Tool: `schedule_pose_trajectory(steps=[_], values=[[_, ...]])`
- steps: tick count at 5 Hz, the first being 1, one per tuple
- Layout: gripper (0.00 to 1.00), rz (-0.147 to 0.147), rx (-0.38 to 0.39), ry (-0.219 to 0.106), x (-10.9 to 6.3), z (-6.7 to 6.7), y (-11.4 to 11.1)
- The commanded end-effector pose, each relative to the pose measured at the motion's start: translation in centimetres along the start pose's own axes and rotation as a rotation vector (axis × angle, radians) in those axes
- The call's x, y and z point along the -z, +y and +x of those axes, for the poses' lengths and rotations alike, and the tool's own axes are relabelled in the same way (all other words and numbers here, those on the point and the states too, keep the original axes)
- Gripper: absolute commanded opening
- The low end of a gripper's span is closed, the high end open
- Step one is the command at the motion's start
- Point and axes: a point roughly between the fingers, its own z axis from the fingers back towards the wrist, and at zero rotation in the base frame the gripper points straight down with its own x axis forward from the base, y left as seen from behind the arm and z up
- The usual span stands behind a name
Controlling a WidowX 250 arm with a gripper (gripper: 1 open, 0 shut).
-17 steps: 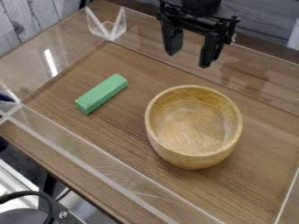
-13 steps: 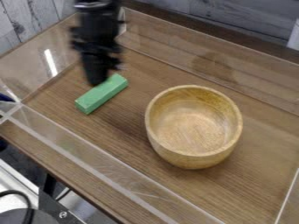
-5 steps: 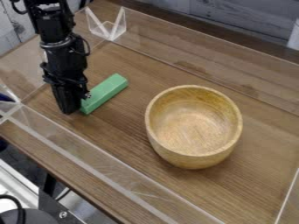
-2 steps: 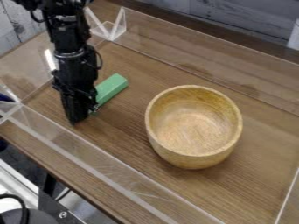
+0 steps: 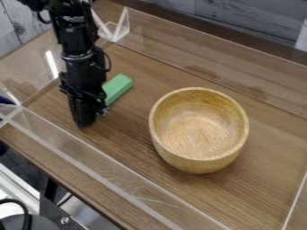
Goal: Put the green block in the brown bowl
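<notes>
1. A wooden table [image 5: 228,63] is seen, and a low clear wall [image 5: 72,153] is set around its edges.
2. The bowl [image 5: 192,160] is stood upright on the table, right of the middle, with its hollow turned up.
3. The block [image 5: 118,87] is laid flat on the table, to the left of the bowl and apart from it.
4. The black arm [image 5: 74,45] is reached down from the top left corner.
5. The claw [image 5: 84,115] is pointed almost straight down, and its tip is held low by the table.
6. The claw is clenched, with its fingers pressed together; nothing is seen gripped between them.
7. The claw is placed at the near left end of the block, and that end is hidden behind it.
8. Whether the block is touched by the claw cannot be told.
9. The far end of the block is seen sticking out to the right of the claw.
</notes>
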Motion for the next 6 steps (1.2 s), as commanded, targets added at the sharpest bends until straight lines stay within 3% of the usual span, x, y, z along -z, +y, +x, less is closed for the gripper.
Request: schedule_pose_trajectory(steps=[1,2,3,4,5,6], values=[[1.0,0.04,-0.011,-0.02,-0.7,0.3,-0.3],[1.0,0.053,-0.03,-0.014,-0.6,0.3,-0.6],[1.0,0.062,-0.037,-0.038,-2.0,0.2,-0.8],[0.0,0.048,-0.043,-0.048,-2.5,0.4,-0.8],[0.0,0.032,-0.052,-0.06,-3.8,0.4,-1.0],[0.0,0.034,-0.038,-0.091,-7.3,0.3,-1.4]])
